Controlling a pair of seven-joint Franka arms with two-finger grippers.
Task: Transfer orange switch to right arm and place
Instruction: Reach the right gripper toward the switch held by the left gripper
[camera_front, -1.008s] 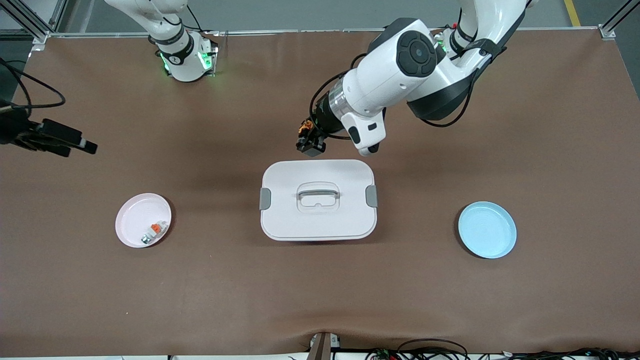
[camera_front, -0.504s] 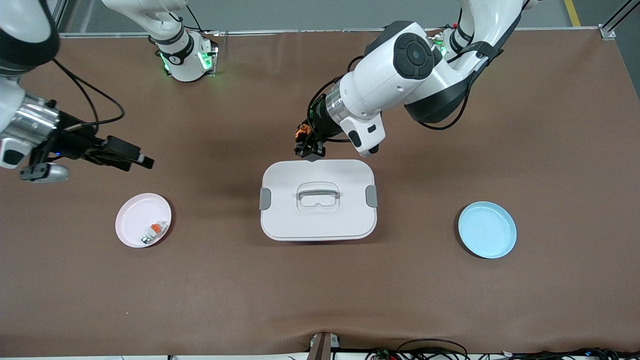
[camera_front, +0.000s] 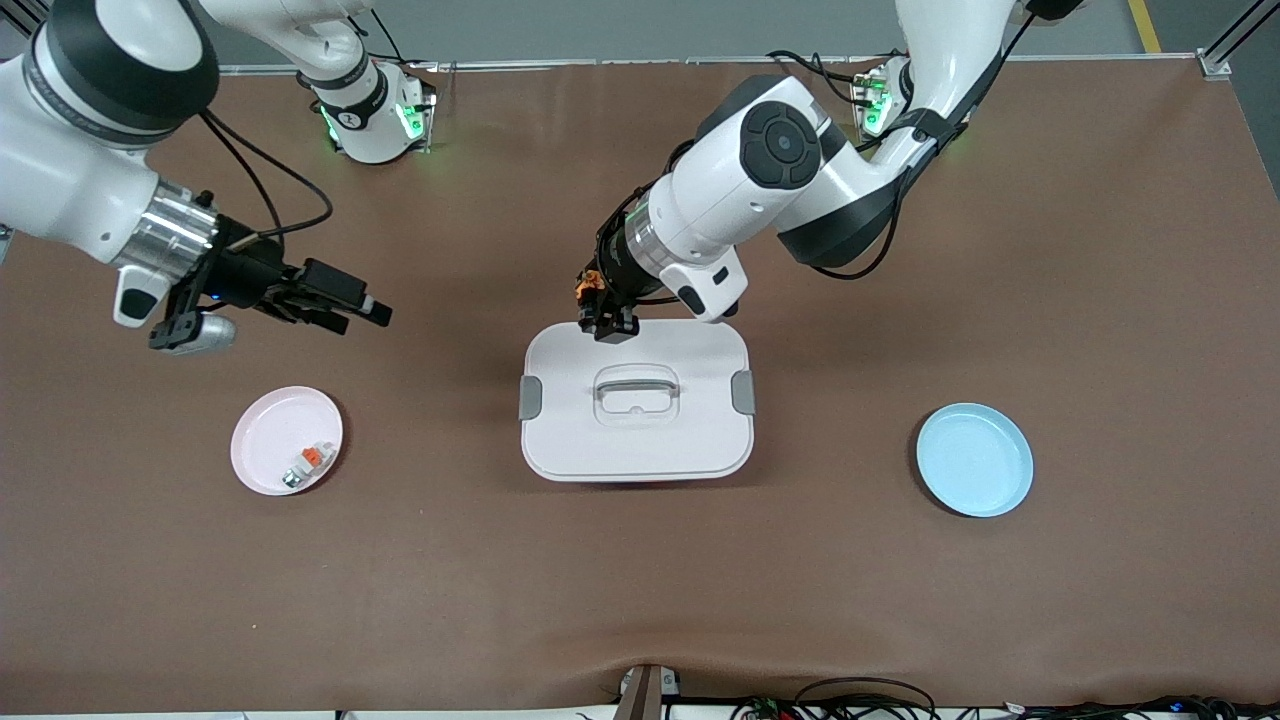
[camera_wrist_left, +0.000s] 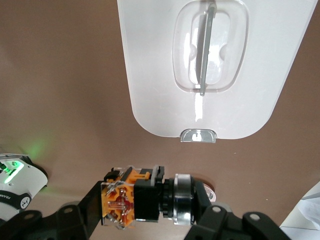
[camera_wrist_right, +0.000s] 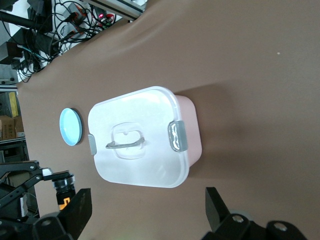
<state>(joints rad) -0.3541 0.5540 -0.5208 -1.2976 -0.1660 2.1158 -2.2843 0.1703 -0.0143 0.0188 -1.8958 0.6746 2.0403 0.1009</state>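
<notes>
The orange switch (camera_front: 597, 303), a stubby black part with an orange and coppery end, is clamped in my left gripper (camera_front: 603, 315). It hangs over the edge of the white box that lies farthest from the front camera. In the left wrist view the switch (camera_wrist_left: 142, 197) lies crosswise between the black fingers (camera_wrist_left: 82, 212), with my left gripper (camera_wrist_left: 146, 202) shut on it. My right gripper (camera_front: 362, 312) is open and holds nothing. It hovers over bare table between the pink plate and the box, pointing toward the switch. The right wrist view shows its wide-set fingers (camera_wrist_right: 80, 207) and the switch (camera_wrist_right: 64, 199) farther off.
A white lidded box (camera_front: 636, 440) with a handle and grey clips sits mid-table. A pink plate (camera_front: 268, 425) toward the right arm's end holds a small white-grey piece with an orange cap (camera_front: 308, 462). A blue plate (camera_front: 975, 460) lies toward the left arm's end.
My right arm has swung in from the table's end toward the middle, with its gripper still open. My left gripper has carried the switch slightly onward, to over the box's edge.
</notes>
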